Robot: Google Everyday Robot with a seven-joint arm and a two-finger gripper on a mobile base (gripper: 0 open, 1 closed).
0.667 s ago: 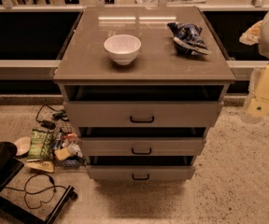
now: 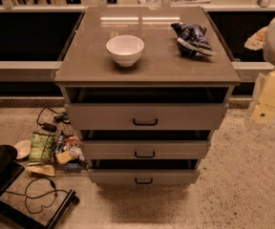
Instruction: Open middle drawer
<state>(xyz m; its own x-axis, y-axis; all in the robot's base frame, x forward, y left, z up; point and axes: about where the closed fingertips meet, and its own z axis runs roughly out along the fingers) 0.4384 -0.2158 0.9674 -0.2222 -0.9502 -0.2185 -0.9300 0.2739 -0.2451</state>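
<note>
The grey cabinet [image 2: 147, 66] stands in the middle of the view with three drawers. The middle drawer [image 2: 145, 149] has a low flat grey front and a small black loop handle [image 2: 144, 154]; a dark gap shows above its front. The taller top drawer [image 2: 145, 116] sits above it and the lowest drawer [image 2: 143, 176] below. My gripper [image 2: 266, 106], cream-coloured, hangs at the right edge of the view, to the right of the cabinet, apart from it and level with the top drawer. It holds nothing that I can see.
A white bowl [image 2: 125, 49] and a blue crumpled bag [image 2: 193, 38] lie on the cabinet top. Snack packets, a plate and cables [image 2: 47, 149] litter the floor at the left. A black stand [image 2: 4, 175] is at the lower left. A dark counter runs behind.
The view has not shifted; the gripper stays at the right of the cabinet, a little lower. The drawers have not moved.
</note>
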